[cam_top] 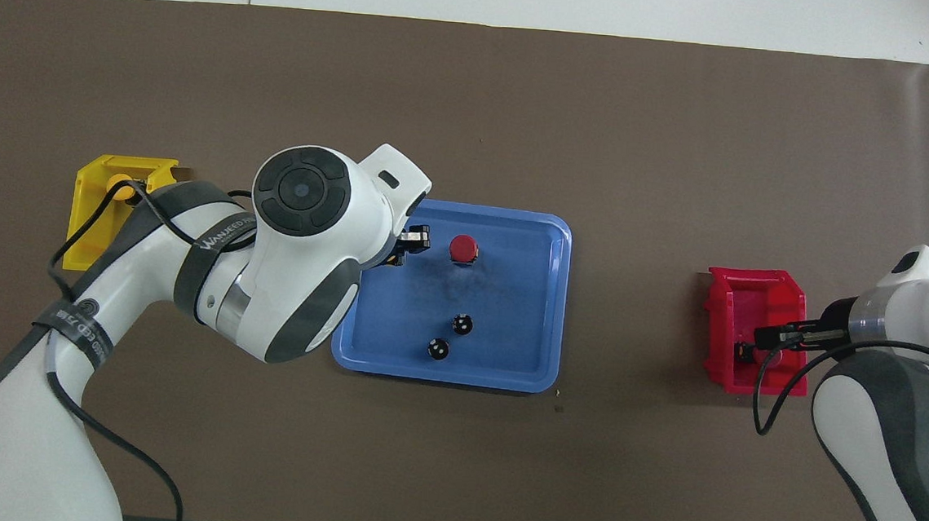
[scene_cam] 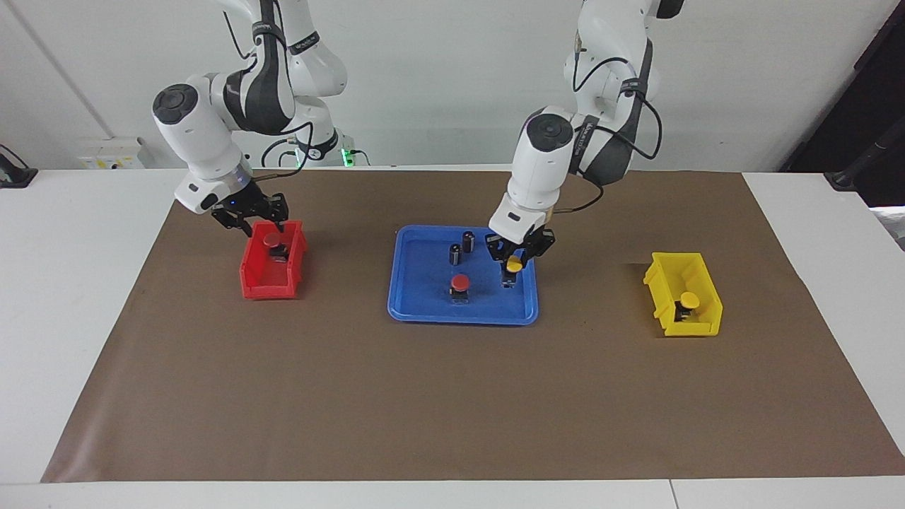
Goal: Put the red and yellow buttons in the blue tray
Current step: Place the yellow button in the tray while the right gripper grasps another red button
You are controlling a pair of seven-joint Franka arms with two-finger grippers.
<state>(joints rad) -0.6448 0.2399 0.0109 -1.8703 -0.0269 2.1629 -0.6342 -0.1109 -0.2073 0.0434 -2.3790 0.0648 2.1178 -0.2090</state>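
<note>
The blue tray lies mid-table and also shows in the overhead view. One red button stands upright in it. My left gripper is over the tray, its fingers closed on a yellow button that it holds above the tray floor. In the overhead view the left arm hides this button. My right gripper is open just above the red bin, over a second red button that lies inside. A second yellow button sits in the yellow bin.
Two capless black cylinders stand in the tray on the side nearer the robots. The red bin stands toward the right arm's end of the table, the yellow bin toward the left arm's end. A brown mat covers the table.
</note>
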